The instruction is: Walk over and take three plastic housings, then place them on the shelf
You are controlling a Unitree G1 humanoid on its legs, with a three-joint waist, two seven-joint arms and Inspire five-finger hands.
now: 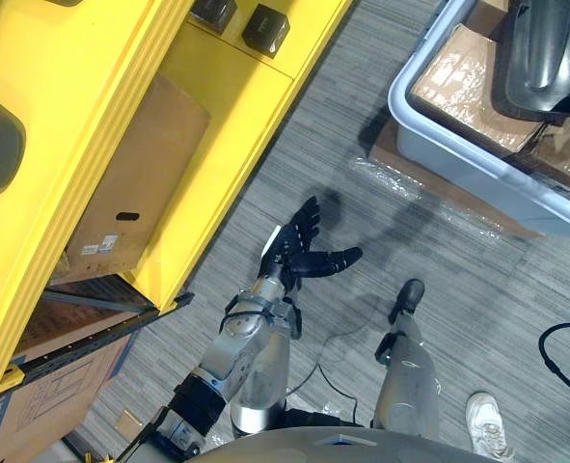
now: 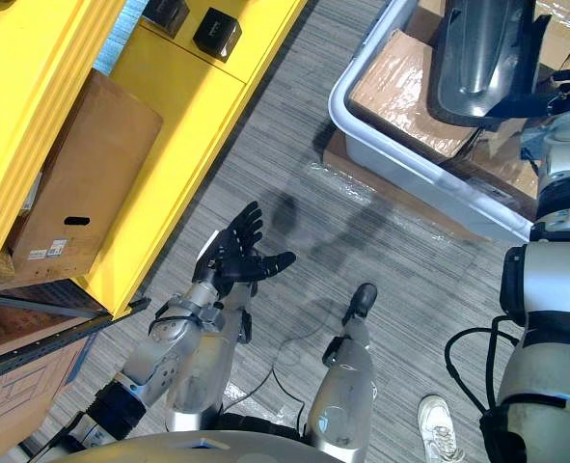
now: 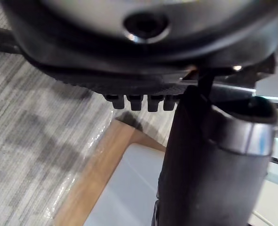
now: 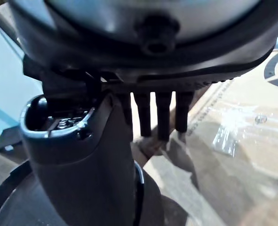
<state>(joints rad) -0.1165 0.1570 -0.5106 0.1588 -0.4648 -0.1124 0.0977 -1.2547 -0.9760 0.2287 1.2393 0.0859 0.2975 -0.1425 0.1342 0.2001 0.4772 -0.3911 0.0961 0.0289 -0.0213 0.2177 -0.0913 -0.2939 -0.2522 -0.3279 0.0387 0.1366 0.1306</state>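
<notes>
1. The left hand (image 2: 234,258) hangs over the grey carpet (image 2: 381,251), palm inward, with its fingers spread and straight and nothing in it
2. The right hand (image 2: 561,85) reaches into the grey bin (image 2: 400,159). In the right wrist view its fingers (image 4: 157,117) run straight in a row, with the thumb apart from them and nothing between
3. A dark plastic housing (image 2: 477,48) stands tilted in the bin just beside the right hand, on its inner side. Whether the hand touches the housing's edge cannot be told
4. Wrapped cardboard boxes (image 2: 400,82) lie in the bin, under and around the housing, past the right hand's fingertips
5. The yellow shelf (image 2: 183,106) runs along the outer side of the left hand, well apart from the bin
6. A cardboard box (image 2: 72,183) sits in the shelf's lower level, and two small black boxes (image 2: 217,34) rest on a ledge farther ahead of the left hand
7. A white shoe (image 2: 439,429) shows on the carpet, below the right arm
</notes>
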